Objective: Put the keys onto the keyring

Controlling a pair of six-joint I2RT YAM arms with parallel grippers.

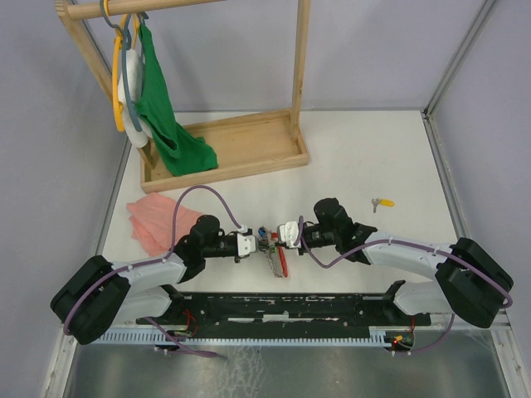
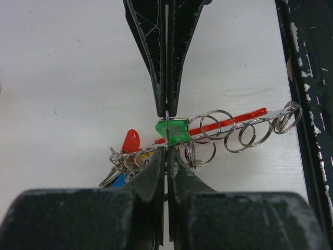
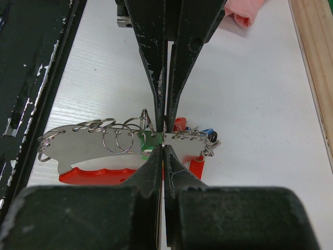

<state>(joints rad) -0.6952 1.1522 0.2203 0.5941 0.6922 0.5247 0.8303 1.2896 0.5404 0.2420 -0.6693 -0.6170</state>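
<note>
Our left gripper (image 2: 166, 151) and right gripper (image 3: 163, 148), tip to tip, pinch the keyring (image 2: 191, 154) by the table's (image 1: 373, 157) front edge; the yellow key (image 1: 382, 201) lies apart, tag toward the right edge.

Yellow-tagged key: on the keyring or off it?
Off. The yellow-tagged key lies alone on the white table, well apart from the key bunch.
</note>
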